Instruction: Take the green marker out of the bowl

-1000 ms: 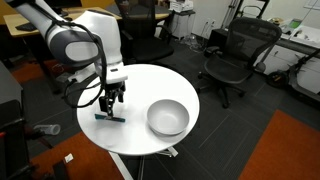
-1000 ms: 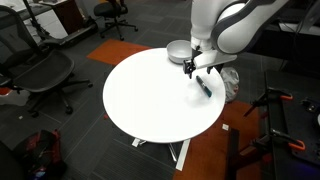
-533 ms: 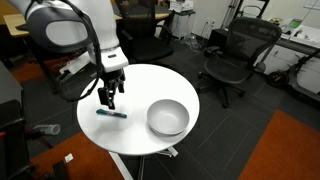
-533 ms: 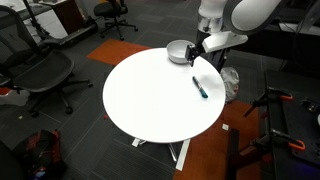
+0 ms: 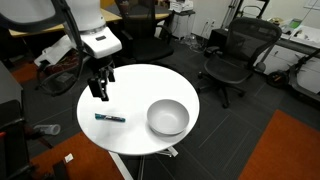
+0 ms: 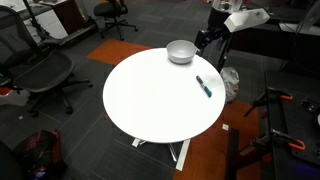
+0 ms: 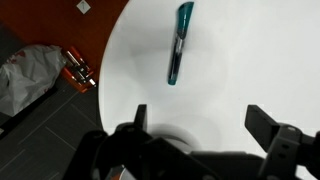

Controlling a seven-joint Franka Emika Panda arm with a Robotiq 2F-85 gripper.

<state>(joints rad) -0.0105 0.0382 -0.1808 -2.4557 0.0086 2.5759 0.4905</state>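
Observation:
The green marker lies flat on the white round table, outside the bowl; it also shows in an exterior view and in the wrist view. The silvery bowl stands empty on the table, also seen in an exterior view. My gripper hangs open and empty well above the table, over the marker's side; it also shows in an exterior view. In the wrist view the two fingers are spread wide with nothing between them.
Office chairs stand around the table, another in an exterior view. Red-handled tools and a bag lie on the floor beside the table edge. Desks line the back.
My gripper has risen away from the table. The marker still lies on the table. The bowl has not moved.

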